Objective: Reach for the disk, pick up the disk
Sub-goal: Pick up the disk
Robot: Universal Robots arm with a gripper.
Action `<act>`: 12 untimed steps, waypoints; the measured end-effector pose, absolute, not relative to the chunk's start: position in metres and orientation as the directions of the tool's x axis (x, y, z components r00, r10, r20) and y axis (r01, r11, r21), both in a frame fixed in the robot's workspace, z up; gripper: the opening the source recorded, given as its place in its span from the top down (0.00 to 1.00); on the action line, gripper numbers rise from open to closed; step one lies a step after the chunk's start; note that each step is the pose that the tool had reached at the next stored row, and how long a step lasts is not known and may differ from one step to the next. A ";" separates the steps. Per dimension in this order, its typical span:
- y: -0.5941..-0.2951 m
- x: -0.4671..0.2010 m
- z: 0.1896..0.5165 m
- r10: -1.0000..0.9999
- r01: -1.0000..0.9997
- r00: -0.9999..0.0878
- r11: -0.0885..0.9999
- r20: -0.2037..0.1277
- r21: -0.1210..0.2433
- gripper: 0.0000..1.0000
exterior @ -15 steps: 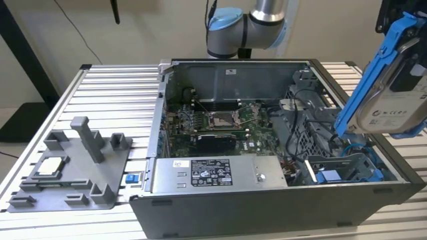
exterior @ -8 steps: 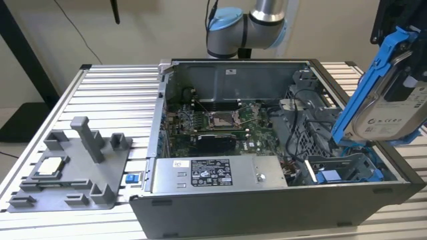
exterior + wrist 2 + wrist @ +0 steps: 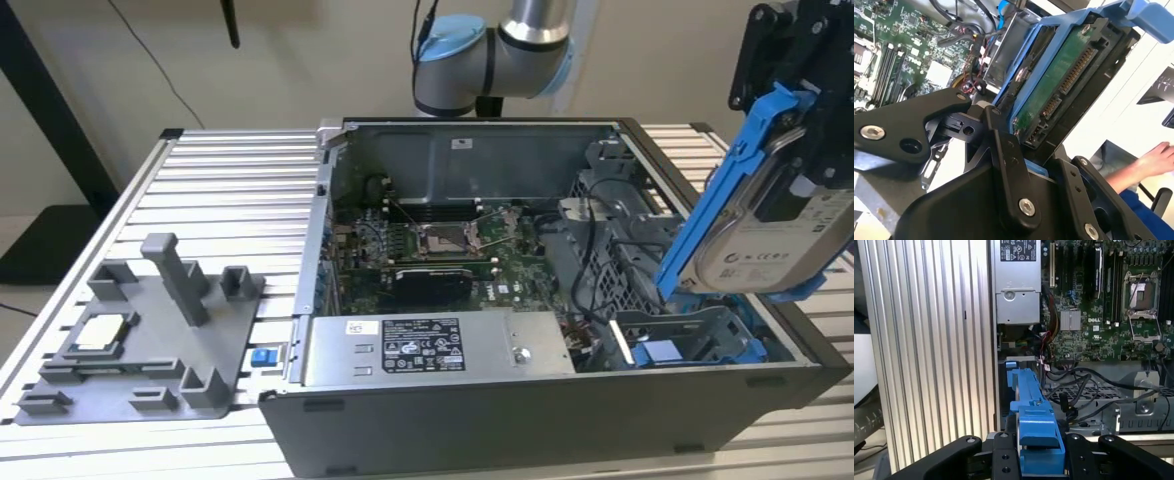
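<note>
Open computer case [image 3: 534, 420] on slatted table [image 3: 214, 190] | disk [image 3: 781, 240] aloft, tilted, above drive bay at exterior view's right | gripper [image 3: 1040, 460] clamped on blue caddy edge | risk: narrow edge grip, could swing or slip onto cables [image 3: 1079, 385] below

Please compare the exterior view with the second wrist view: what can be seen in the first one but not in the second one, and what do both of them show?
The exterior view alone shows the grey fixture on the slatted table, the whole computer case, and the labelled face of the disk, lifted clear above the case.

The second wrist view alone shows the disk's green circuit board with its connectors, and a person's hand.

Both show the pincer shut on the disk's blue caddy, and the motherboard inside the case.
</note>
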State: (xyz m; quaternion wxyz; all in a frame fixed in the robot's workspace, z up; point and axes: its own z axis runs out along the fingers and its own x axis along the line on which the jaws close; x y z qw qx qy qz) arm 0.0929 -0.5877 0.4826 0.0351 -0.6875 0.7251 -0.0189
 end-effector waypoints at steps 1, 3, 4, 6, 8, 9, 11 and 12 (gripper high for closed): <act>-0.588 0.093 0.481 -0.998 -0.996 -0.052 0.054 -0.025 -0.076 1.00; -0.587 0.094 0.477 -0.998 -0.996 -0.052 0.054 -0.025 -0.076 1.00; -0.587 0.094 0.476 -0.998 -0.996 -0.052 0.054 -0.025 -0.076 1.00; -0.587 0.094 0.474 -0.998 -0.996 -0.052 0.054 -0.025 -0.076 1.00; -0.586 0.094 0.474 -0.998 -0.996 -0.052 0.054 -0.026 -0.076 1.00; -0.586 0.094 0.474 -0.998 -0.996 -0.052 0.053 -0.026 -0.076 1.00; -0.586 0.094 0.474 -0.998 -0.996 -0.049 0.051 -0.026 -0.076 1.00; -0.586 0.094 0.474 -0.998 -0.996 -0.049 0.051 -0.026 -0.076 1.00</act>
